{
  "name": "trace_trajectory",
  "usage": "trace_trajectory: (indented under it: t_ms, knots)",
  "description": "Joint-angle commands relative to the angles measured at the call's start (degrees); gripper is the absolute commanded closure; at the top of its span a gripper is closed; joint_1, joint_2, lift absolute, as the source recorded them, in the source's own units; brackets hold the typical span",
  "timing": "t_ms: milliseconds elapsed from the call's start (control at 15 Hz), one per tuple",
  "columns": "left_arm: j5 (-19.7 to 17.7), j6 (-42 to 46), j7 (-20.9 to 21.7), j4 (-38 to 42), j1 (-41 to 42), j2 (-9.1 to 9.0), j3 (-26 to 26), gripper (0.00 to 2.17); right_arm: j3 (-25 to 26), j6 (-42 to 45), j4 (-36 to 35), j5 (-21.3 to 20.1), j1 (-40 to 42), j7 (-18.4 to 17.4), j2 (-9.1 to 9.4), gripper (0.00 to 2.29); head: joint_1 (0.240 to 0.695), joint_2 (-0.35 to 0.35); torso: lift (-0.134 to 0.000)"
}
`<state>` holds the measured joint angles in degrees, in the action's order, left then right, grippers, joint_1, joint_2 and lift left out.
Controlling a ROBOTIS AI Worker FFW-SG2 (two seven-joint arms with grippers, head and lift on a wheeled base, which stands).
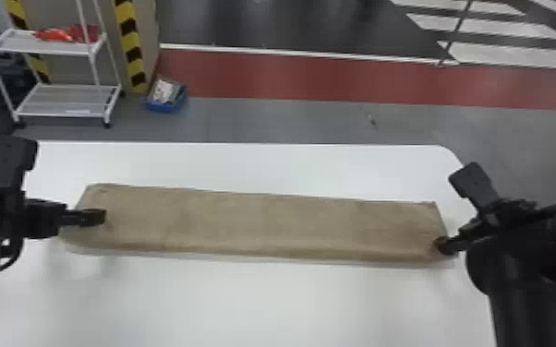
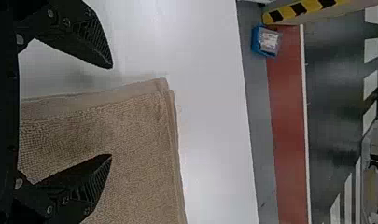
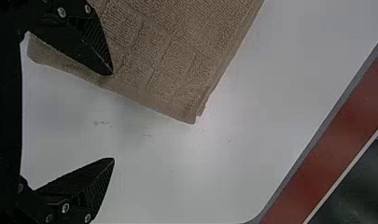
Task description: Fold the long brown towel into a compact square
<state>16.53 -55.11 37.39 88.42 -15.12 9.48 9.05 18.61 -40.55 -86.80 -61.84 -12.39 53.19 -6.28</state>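
Observation:
The brown towel [image 1: 263, 226] lies as a long flat strip across the white table. At its left end is my left gripper [image 1: 93, 217], over the towel's edge. In the left wrist view that gripper [image 2: 112, 112] stands open, one finger above the towel [image 2: 140, 140] and the other past its short edge. My right gripper [image 1: 445, 245] is at the strip's near right corner. The right wrist view shows this gripper [image 3: 114, 116] open, with one finger over the towel [image 3: 168, 56] and the other over bare table.
The white table [image 1: 254, 304] extends in front of and behind the towel, with its rounded far right corner near my right arm. Beyond it on the floor stand a blue bin [image 1: 166, 107] and a white shelf cart [image 1: 67, 100].

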Motion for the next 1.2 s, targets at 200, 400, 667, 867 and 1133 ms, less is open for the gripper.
trace_trajectory:
  t_ms: [200,400,667,867,1133]
  knots:
    - [-0.27,-4.8,-0.82,-2.03,-2.37,-0.07,-0.17,0.42,0.46,0.69,0.14,0.75,-0.26,-0.02,-0.23,0.18,0.695,-0.143,-0.125]
    - [-0.27,-4.8,-0.47,-2.03,-2.28,-0.07,-0.26,0.91,0.55,0.87,0.84,1.02,-0.53,-0.11,-0.76,0.18,0.695,-0.144,-0.125]
    - [-0.09,-3.74,-0.47,-2.03,-2.37,-0.16,-1.31,1.73,1.6,0.69,0.84,3.04,-0.7,-0.02,-1.37,0.18,0.695,-0.151,-0.125]
    - [0.0,-3.57,-0.3,-2.03,-2.37,-0.16,-1.93,1.73,4.33,-0.36,-1.8,7.7,-0.7,0.95,-1.63,0.18,0.695,-0.163,-0.125]
    - [0.09,-2.69,0.32,-1.59,-1.75,-0.16,-1.66,1.73,7.75,-3.53,-6.37,14.46,-0.7,1.65,-1.72,0.18,0.695,-0.17,-0.125]
